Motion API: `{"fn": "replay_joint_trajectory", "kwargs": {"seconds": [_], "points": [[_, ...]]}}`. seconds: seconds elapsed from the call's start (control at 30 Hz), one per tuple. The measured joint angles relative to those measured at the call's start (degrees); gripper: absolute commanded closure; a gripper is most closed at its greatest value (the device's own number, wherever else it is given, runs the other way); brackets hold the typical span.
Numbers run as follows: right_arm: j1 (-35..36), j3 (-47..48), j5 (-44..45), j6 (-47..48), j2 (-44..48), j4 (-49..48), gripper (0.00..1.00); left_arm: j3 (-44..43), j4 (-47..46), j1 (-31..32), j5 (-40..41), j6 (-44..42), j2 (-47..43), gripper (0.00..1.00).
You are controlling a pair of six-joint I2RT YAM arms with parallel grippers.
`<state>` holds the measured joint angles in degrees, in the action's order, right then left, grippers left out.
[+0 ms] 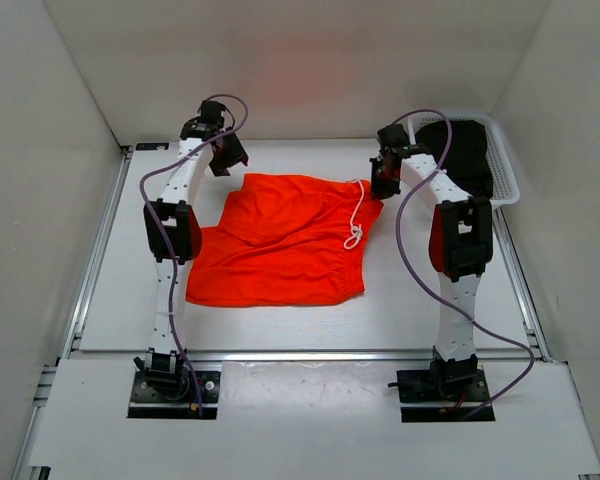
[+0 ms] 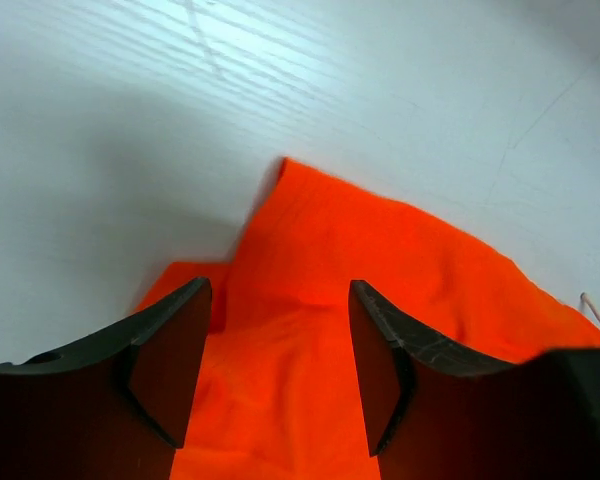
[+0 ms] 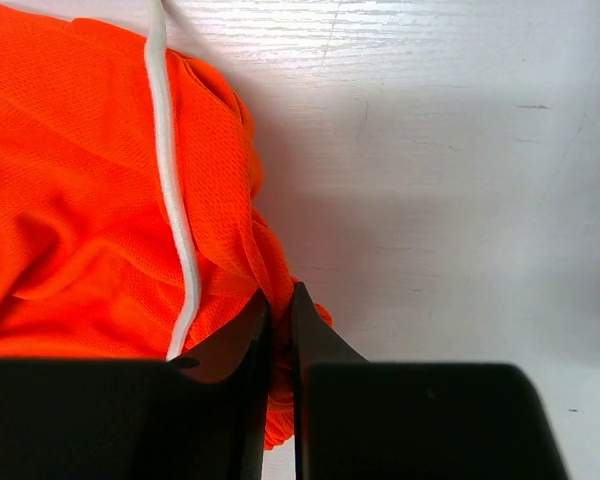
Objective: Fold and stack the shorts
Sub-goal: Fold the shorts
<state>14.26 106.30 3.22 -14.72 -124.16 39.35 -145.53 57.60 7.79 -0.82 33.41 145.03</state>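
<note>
Shorts [image 1: 280, 245], orange-red, with white drawstring [image 1: 358, 215]

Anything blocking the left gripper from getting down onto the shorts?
Nothing visible. The open left gripper hangs by the far left corner of the shorts, with only fabric and bare table below its jaws. The right gripper pinches their edge.

Item: one pair of shorts [image 1: 280, 245], bright orange-red, thin mesh fabric. It lies spread flat, left of the white basket [image 1: 505, 170] and nearer the front than it. The gathered waistband edge faces the basket, and its corner closest to the basket is bunched. A white drawstring [image 1: 357, 222] lies loose along that edge, with a knotted end. An upper layer is folded over, and the lower layer protrudes on the side away from the basket.
</note>
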Motion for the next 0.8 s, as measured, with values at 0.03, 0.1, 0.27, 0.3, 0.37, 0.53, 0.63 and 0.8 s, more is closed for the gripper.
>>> {"fn": "replay_joint_trajectory", "kwargs": {"seconds": [0.03,0.1,0.27,0.3,0.37,0.53,0.63,0.8], "points": [[0.0,0.09,-0.2,0.0,-0.13,0.0,1.0,-1.03,-0.22,0.46,-0.26,0.0,1.2,0.31],[0.0,0.11,-0.42,0.0,-0.2,0.2,1.0,-4.5,-1.2,1.49,-1.2,0.04,4.94,0.31],[0.0,0.13,-0.61,0.0,-0.2,0.46,1.0,-7.58,-4.46,3.15,-3.52,0.94,12.2,0.3],[0.0,0.13,-0.63,-0.02,-0.2,0.5,1.0,-8.37,-5.27,3.26,-4.35,1.4,12.96,0.3],[0.0,0.13,-0.63,0.0,-0.2,0.72,1.0,-9.6,-6.58,3.19,-5.27,2.03,13.11,0.33],[0.0,0.13,-0.66,0.0,-0.2,0.85,1.0,-10.23,-8.76,3.1,-6.54,3.08,14.01,0.43],[0.0,0.13,-0.66,0.0,-0.2,0.85,1.0,-9.31,-8.7,2.99,-5.4,3.26,14.12,0.48],[0.0,0.37,-1.2,0.0,-0.35,0.96,1.0,-8.57,-9.64,2.97,-0.59,1.44,13.57,0.26]]}}
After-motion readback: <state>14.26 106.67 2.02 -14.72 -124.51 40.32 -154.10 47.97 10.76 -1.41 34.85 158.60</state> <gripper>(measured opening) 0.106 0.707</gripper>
